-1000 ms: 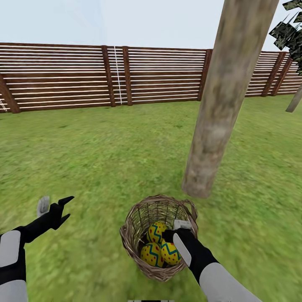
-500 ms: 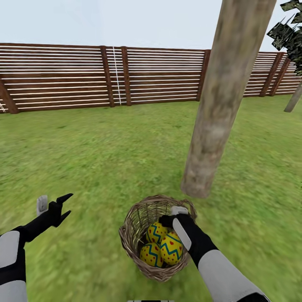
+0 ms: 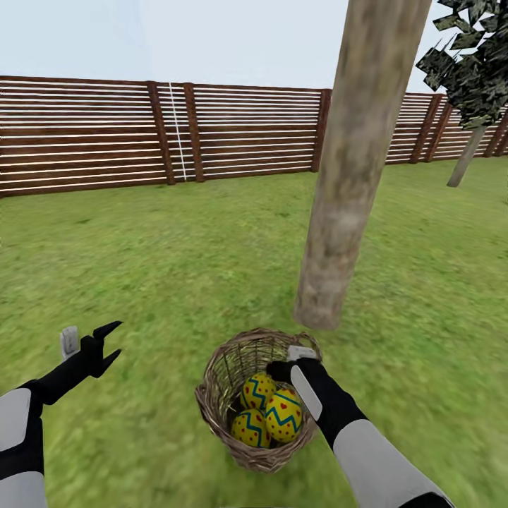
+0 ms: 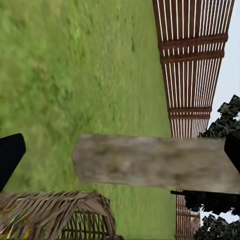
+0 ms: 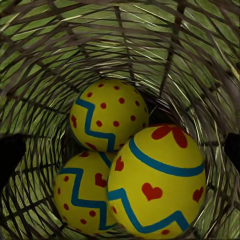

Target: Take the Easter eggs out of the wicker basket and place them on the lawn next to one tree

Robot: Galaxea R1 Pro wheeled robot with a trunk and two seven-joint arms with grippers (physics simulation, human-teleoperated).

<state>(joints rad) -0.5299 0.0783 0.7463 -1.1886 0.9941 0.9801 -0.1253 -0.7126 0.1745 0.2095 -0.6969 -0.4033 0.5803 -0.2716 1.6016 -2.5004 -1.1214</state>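
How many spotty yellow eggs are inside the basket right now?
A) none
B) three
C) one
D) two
B: three Easter eggs sit bunched together inside the wicker basket, one of them resting higher than the other two, and the right hand is at the basket's rim above them.

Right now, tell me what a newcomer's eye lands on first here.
Three Easter eggs, bright yellow with blue zigzags and red marks, sit piled in the wicker basket on the lawn. The right end effector reaches over the basket's rim. Just beyond rises the thick grey-brown tree.
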